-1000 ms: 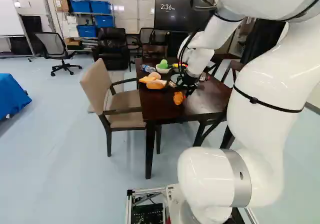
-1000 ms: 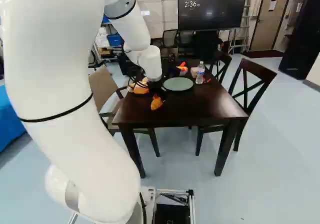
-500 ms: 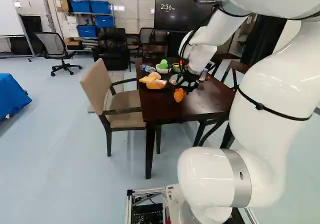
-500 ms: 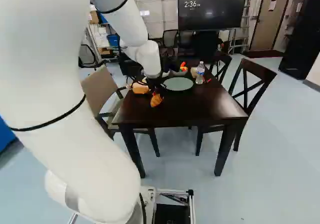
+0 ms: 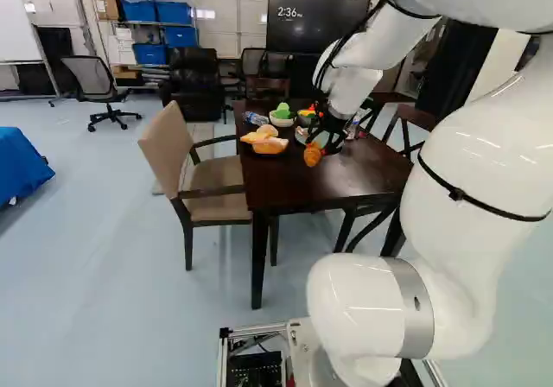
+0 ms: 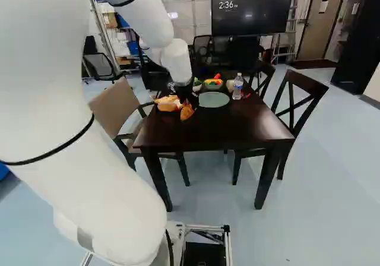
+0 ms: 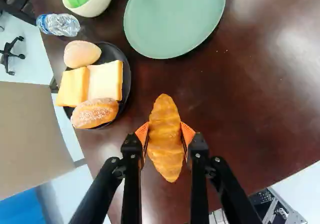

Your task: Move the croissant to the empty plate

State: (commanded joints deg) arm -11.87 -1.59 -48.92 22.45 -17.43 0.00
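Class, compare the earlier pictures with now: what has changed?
The croissant, held in the gripper, has moved with it, upward in both base views. The earlier pictures do not show when it was grasped. The green plate and table stayed put.

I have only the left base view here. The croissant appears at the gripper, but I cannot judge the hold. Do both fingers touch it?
Observer: Yes. The wrist view shows the gripper with an orange pad against each side of the croissant.
Operator: Thank you. The gripper covers much of the green plate for me. Is something lying on it?
Observer: No, in the right base view the green plate is bare.
Operator: And under the bread slices, what is there?
Observer: A black plate; its rim shows beside the bread slices in the wrist view.
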